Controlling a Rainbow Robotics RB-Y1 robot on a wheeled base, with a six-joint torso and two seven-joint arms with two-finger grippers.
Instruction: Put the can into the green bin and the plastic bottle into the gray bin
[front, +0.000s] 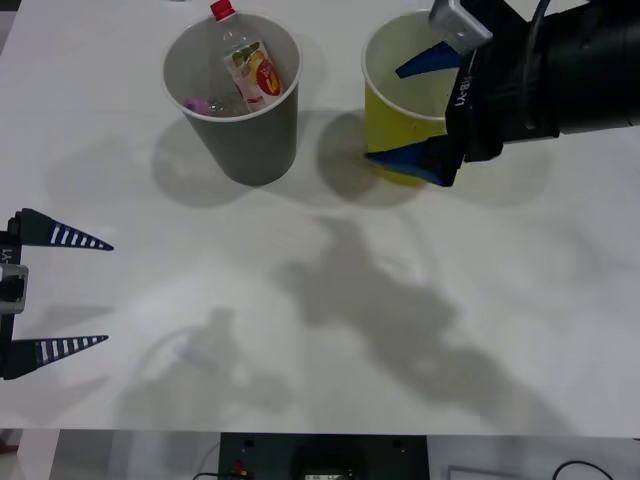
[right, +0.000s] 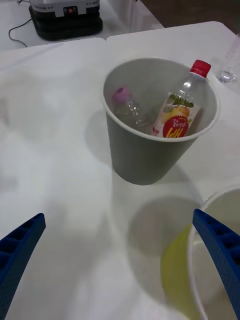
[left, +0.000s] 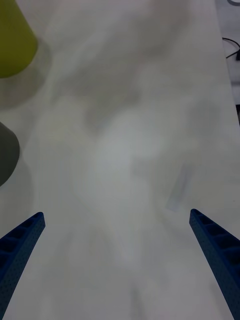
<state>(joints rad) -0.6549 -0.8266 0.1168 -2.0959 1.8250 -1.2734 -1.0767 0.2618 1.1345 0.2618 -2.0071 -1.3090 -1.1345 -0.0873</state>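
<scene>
Two blue fingers of the right gripper (front: 420, 115) spread wide astride the green bin (front: 398, 100) near the table's (front: 320, 330) far edge, one over its mouth, one outside its wall, gripping nothing. Left gripper (front: 90, 292) parked open at the left edge. Plastic bottle (right: 179, 107) leaning in the gray bin (right: 150, 155); beside it, plainest from the right wrist, a second clear bottle with a pink cap (right: 131, 106).

The right gripper (front: 420, 112) has blue ribbed tapered fingers on a black housing (white lettering, grey metal bracket), like the left gripper (front: 88, 292).
</scene>
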